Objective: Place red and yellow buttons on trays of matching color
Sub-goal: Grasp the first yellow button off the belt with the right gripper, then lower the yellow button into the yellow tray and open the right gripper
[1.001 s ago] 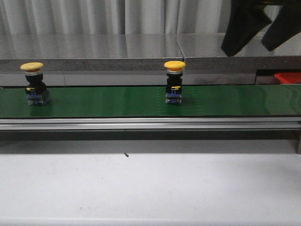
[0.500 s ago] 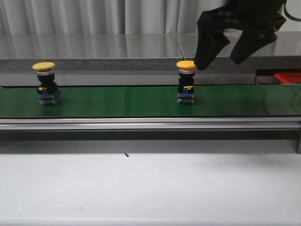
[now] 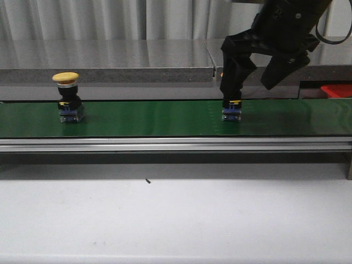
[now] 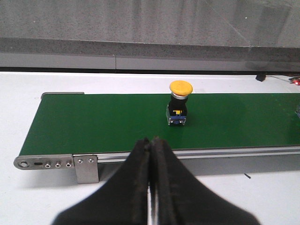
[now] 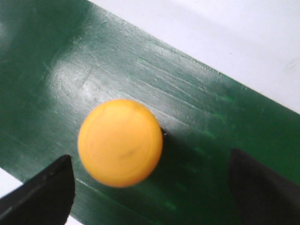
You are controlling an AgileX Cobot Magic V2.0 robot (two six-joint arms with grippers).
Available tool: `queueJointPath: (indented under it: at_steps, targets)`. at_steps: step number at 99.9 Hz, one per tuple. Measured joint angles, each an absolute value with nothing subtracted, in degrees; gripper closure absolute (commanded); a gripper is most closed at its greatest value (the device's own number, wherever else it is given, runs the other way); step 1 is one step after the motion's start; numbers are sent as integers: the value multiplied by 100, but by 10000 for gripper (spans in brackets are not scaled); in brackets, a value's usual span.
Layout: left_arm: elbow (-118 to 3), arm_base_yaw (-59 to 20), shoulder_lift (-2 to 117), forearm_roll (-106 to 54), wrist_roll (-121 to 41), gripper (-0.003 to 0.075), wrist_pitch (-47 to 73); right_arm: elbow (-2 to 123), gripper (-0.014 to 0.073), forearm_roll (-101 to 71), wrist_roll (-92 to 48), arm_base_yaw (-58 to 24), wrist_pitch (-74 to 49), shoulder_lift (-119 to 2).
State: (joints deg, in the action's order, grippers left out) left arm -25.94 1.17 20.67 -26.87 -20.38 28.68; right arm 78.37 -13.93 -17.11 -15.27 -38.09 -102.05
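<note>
Two yellow-capped buttons stand on the green belt [image 3: 148, 118]. The left button [image 3: 70, 104] is alone; it also shows in the left wrist view [image 4: 178, 104]. The right button [image 3: 231, 110] stands under my right gripper [image 3: 249, 88], which is open, with one finger in front of the cap. In the right wrist view the yellow cap [image 5: 120, 142] lies between the spread fingers, nearer one finger, with my right gripper [image 5: 150, 161] open around it. My left gripper [image 4: 151, 141] is shut and empty, in front of the belt. A corner of the red tray [image 3: 336, 90] shows at far right. No yellow tray is in view.
The belt has a metal rail [image 3: 165, 144] along its front edge and an end bracket [image 4: 86, 168] at one end. A grey ledge [image 3: 110, 74] runs behind the belt. White table [image 3: 165, 220] lies in front of it.
Both buttons have ridden the belt to the right. My right gripper has come down and leftward from the upper right, open, over the right button.
</note>
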Motion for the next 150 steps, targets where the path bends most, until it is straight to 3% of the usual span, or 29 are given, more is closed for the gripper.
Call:
queueJointPath:
  at_steps: [18,42,49,76,93,117,150]
  targets:
    - [-2594,117,2067,-2687,-2038,739,2868,7903,17,-1393,-1711,-1527,-3532,-10319]
    - [-2594,117,2067,-2687,-2038,739,2868,7903,354,-1393,-1711,-1527,-3445,-10332]
    - [-2594,117,2067,-2687,-2038,739,2868,7903,417,-1393,-1711,-1527,-3456,-10332]
    - [-2594,117,2067,-2687,-2038,739,2868,7909,424,-1381,-1711,-1411,-3843,-10128]
    - [-2594,117,2067,-2687,-2038,739,2868,7909,424,-1381,-1721,-928,-4256,-9433]
    - [-2594,117,2067,-2687,-2038,739,2868,7374,424,-1381,-1721,483,-4872,-8260]
    - [-2594,117,2067,-2687,-2038,739,2868,5759,424,-1406,-1721,2724,-4407,-7259]
